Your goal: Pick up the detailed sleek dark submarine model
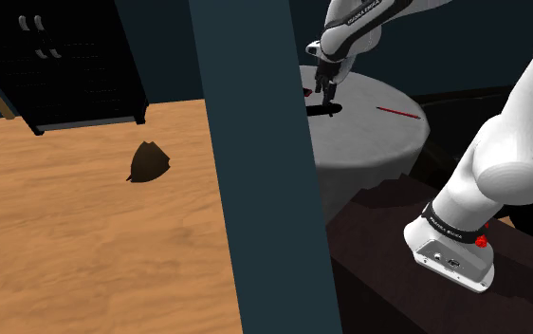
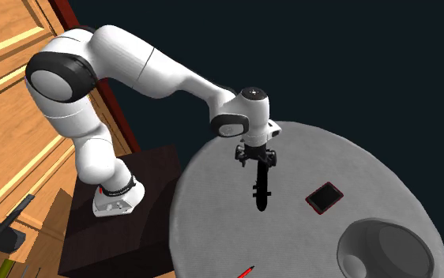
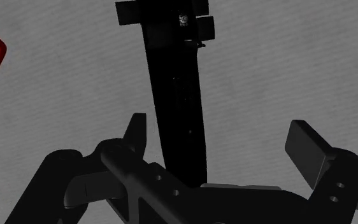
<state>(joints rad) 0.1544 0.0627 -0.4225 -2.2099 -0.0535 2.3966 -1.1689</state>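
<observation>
A slim black submarine model (image 2: 261,193) lies on the round grey table (image 2: 212,229). In the wrist view its long hull (image 3: 178,95) runs away from the hand, with a cross-piece at the far end. My gripper (image 2: 260,163) hangs just above one end of the model and is open. One finger (image 3: 135,133) stands close beside the hull, and the other finger (image 3: 308,146) is well clear of it. Neither finger touches the model. From the shoulder camera the gripper (image 1: 326,90) sits over the submarine (image 1: 326,111).
A flat dark device with a red rim (image 2: 324,197) lies near the submarine. A grey bowl (image 2: 385,249) sits at the table's edge, and there is a red pen (image 1: 397,112) too. A dark upright post (image 1: 260,171) blocks part of the shoulder view. A dark lump (image 1: 148,163) lies on the wooden floor.
</observation>
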